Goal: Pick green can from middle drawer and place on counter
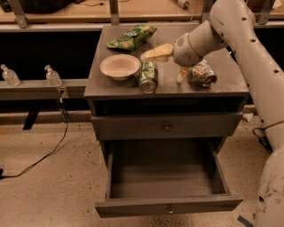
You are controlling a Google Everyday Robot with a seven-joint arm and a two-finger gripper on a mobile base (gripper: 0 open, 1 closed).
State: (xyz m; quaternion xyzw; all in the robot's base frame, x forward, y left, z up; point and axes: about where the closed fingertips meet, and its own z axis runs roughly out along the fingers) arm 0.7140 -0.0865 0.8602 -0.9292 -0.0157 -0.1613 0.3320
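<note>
Nearest us, the middle drawer [164,179] is standing pulled out: a shallow dark grey box w/ a bare flat floor and a small round knob [168,208] on its low front. Nothing is lying in it. Above it, a closed drawer front [133,128] is showing the same matte grey.

On the table [222,86], near its front edge, the green can [148,76] is lying on its side. One silver end is facing us and the shiny dark green wall is catching the light. It is sitting just beside a pale round bowl [120,66]; we are unable to say whether the two are touching.

Between this can and a paler dented can [204,73], also lying on its side, the pincer [161,68] is hovering low over the table. Its pale fingers [157,52] are spread wide and holding nothing.

Farther back, a crinkled green snack bag [132,37] is resting near the rear edge. Beyond that, a pale wooden bench [66,11] is running across.

We are judging the placing as done and the retreat as the step in hand. For a clean retreat we are advising a straight lift first, i.e. no sideways sweep. A smooth cylinder on its side is likely to roll at the slightest nudge, the table's front edge is close, and the dented can is lying just beside the lower finger.
</note>
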